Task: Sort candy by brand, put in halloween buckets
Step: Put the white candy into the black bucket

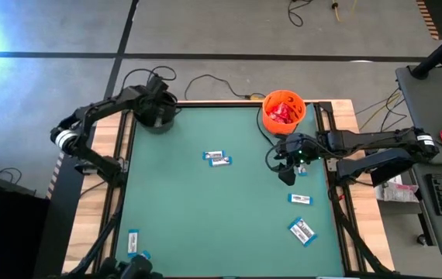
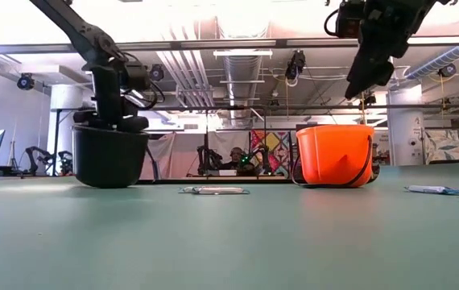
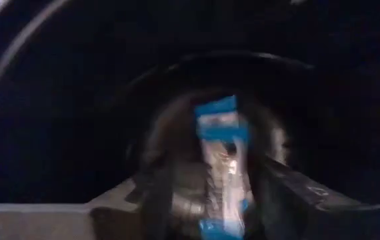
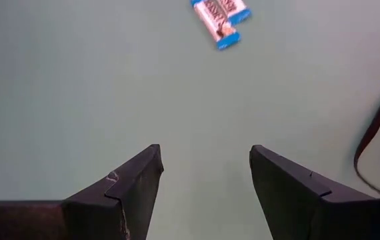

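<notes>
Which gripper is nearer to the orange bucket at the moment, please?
The right. The right gripper hovers above the table just in front of the orange bucket, while the left gripper sits over the black bucket at the table's far-left corner.

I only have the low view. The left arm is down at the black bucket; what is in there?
Observer: The left wrist view shows a white-and-blue bar in front of the left tool, inside the black bucket. It is being released.
Operator: And what is in the orange bucket?
Observer: From above, the orange bucket holds red packets.
Operator: Is the right tool carrying anything?
Observer: No. The right tool is open and empty above the table, with a second bar lying ahead of it.
</notes>
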